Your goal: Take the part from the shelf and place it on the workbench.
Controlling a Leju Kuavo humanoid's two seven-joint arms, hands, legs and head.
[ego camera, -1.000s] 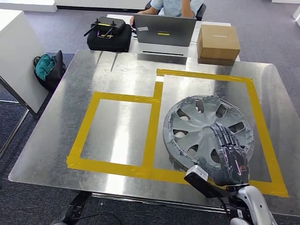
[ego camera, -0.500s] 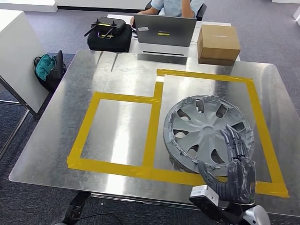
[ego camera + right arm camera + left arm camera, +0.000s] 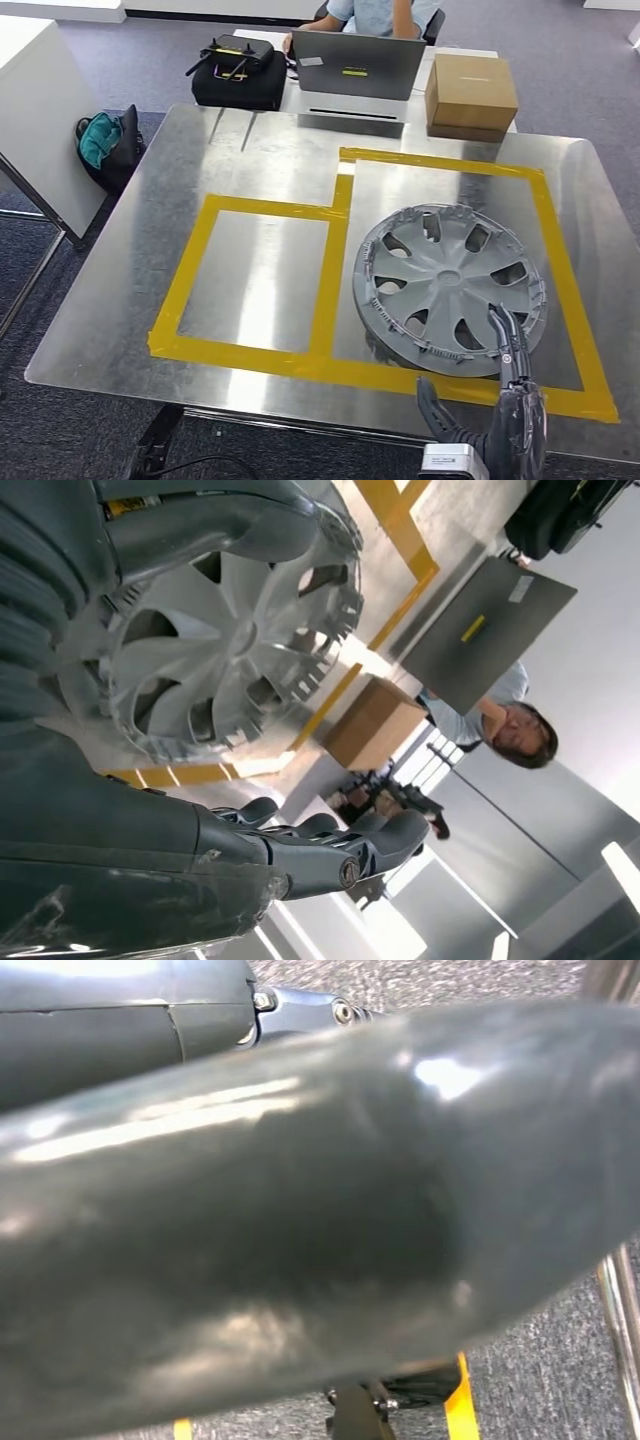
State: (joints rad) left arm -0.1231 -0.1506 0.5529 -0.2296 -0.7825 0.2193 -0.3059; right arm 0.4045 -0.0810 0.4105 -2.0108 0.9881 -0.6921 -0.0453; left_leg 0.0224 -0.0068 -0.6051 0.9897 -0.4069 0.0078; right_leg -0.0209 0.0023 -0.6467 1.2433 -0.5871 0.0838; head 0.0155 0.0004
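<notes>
- The hubcap (image 3: 450,290) lies flat on the metal tabletop (image 3: 256,170), inside the larger of two outlines of yellow tape (image 3: 562,290), its rim near the tape's near strip.
- The right hand (image 3: 513,415) hovers at the tabletop's near edge, just in front of the hubcap, fingers spread and holding nothing; its fingertips reach up to the hubcap's near rim.
- The smaller taped outline lies to the left of the hubcap, sharing one tape strip with the larger.
- Beyond the far edge sit a laptop (image 3: 357,65), a cardboard box (image 3: 472,95) and a black bag (image 3: 240,80) carrying a black device with antennas (image 3: 230,50); a person (image 3: 377,15) sits behind the laptop.
- A teal bag (image 3: 98,140) rests on the floor to the left, beside a white panel (image 3: 38,120).
- The right wrist view shows the hubcap's spokes and clipped rim up close, and the fingers extended together clear of it.
- The left wrist view shows carpet and a metal leg; I cannot tell the left hand's state.
</notes>
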